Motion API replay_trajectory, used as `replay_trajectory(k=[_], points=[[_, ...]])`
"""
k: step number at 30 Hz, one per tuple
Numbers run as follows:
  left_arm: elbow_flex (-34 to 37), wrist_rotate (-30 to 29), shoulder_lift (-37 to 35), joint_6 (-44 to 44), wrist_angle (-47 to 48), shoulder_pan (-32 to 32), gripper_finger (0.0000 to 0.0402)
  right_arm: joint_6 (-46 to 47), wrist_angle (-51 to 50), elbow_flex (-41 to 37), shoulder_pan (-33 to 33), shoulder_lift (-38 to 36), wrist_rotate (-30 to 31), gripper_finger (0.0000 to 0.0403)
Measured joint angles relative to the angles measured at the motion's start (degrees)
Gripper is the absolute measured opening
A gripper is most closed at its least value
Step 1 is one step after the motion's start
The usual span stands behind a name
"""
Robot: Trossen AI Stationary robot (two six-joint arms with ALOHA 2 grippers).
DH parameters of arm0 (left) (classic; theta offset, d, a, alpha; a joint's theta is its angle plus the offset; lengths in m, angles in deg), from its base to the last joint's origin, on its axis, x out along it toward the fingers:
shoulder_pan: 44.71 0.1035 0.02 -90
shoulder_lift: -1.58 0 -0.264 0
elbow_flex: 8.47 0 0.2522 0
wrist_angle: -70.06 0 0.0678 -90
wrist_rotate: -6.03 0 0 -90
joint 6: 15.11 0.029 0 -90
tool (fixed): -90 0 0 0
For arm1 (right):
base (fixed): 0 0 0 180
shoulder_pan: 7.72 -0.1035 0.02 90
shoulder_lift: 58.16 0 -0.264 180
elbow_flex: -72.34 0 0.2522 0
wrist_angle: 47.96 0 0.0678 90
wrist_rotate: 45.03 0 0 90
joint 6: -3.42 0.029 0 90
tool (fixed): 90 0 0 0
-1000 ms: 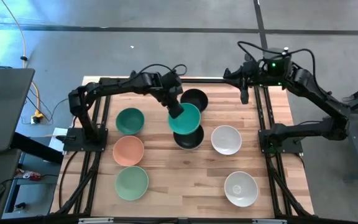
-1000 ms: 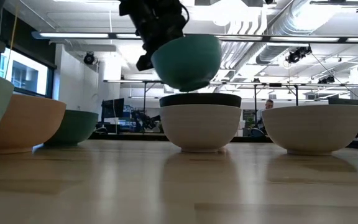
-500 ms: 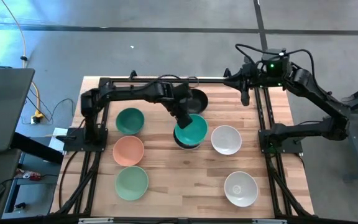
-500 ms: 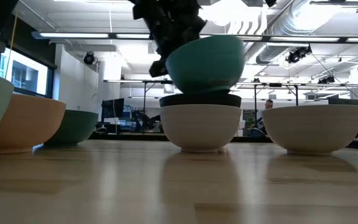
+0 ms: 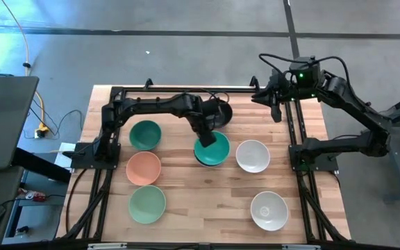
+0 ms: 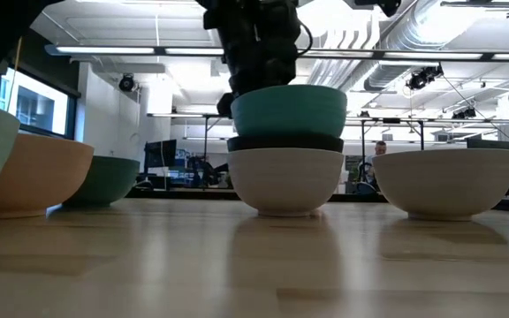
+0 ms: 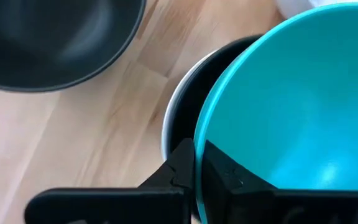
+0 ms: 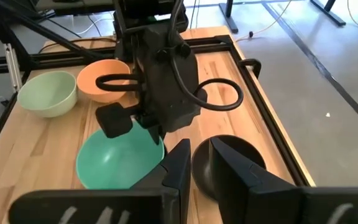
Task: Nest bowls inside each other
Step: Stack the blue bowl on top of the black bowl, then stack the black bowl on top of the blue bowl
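Low view: left gripper [image 6: 256, 84] pinches teal bowl [image 6: 289, 111] atop the stack.

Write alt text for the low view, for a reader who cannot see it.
The left claw grips the rim of a teal bowl sitting in a black bowl, itself nested in a white bowl. Another white bowl stands to the right.

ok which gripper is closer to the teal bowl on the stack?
Left. The left gripper is shut on the rim of the teal bowl, which sits in the black-and-white stack. The right gripper hovers well away, above the table's far right edge.
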Motion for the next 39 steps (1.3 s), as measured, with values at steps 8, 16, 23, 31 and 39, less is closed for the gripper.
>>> replay_trajectory(k=[8, 16, 23, 31, 39], points=[[0.0, -1.4, 0.7, 0.6, 1.3, 0.2, 0.0003, 0.4, 0.2, 0.0, 0.0, 0.0, 0.0, 0.0053], [0.0, -1.1, 3.3, 0.8, 0.6, -0.7, 0.0003, 0.4, 0.2, 0.0, 0.0, 0.0, 0.0, 0.0053], [0.0, -2.0, 3.0, 0.9, -1.0, -0.9, 0.0030, 0.4, -0.1, 0.0, 0.0, 0.0, 0.0, 0.0053], [0.0, 1.1, -0.4, 1.3, -4.8, -0.5, 0.0119, 1.0, -0.2, 0.0, 0.0, 0.0, 0.0, 0.0053], [0.0, 1.2, -6.7, 3.7, -5.6, 0.1, 0.0187, 16.7, -7.5, 0.0, 0.8, 2.0, 18.7, 0.0053]])
